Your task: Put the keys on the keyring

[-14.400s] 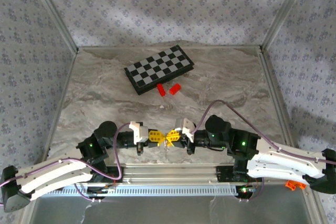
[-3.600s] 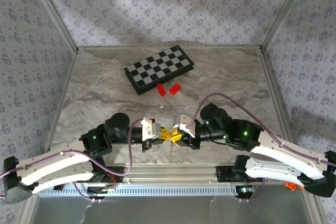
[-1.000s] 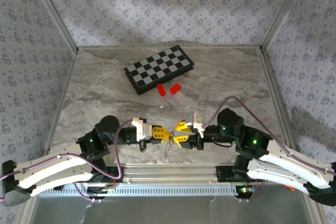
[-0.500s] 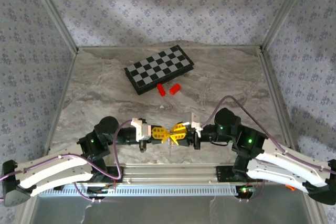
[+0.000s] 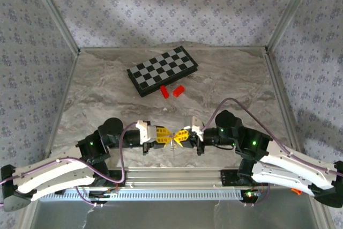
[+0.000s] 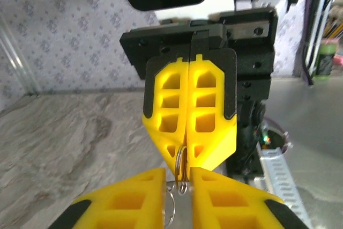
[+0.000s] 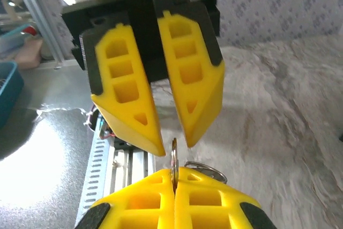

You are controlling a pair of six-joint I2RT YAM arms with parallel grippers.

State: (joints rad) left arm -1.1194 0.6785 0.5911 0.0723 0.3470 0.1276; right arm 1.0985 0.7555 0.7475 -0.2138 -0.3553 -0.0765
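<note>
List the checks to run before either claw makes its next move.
1. Right claw shut on the metal ring: ok.
2. Left claw jaws apart, ring edge at the gap: ok.
3. Claws tip to tip above the table: ok.
4. Key threaded on the ring: cannot tell.
5. Second loop beside the right claw, free of its grip: cannot tell.
6. Chessboard and red blocks far from both claws: ok.
</note>
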